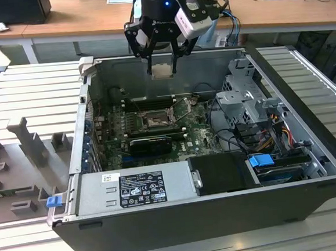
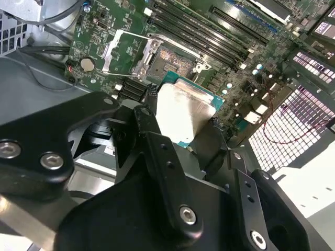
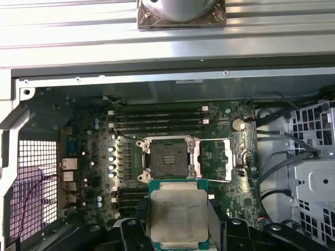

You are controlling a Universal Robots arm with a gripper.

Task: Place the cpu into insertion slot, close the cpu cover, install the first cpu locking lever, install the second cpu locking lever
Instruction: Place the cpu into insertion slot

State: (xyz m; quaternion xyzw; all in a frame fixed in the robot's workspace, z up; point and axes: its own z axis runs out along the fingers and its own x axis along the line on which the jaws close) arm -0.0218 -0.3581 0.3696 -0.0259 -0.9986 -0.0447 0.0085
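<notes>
Silver-beige cpu (image 3: 178, 217) sits clamped in my gripper (image 1: 162, 68), well above the bare insertion slot (image 3: 168, 158); the cpu cover (image 3: 229, 159) lies open beside it.

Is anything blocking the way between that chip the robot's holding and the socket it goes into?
Nothing visible does. The gripper holds the cpu above the case, the insertion slot lies bare, and the cpu cover is swung open to its side.
</notes>
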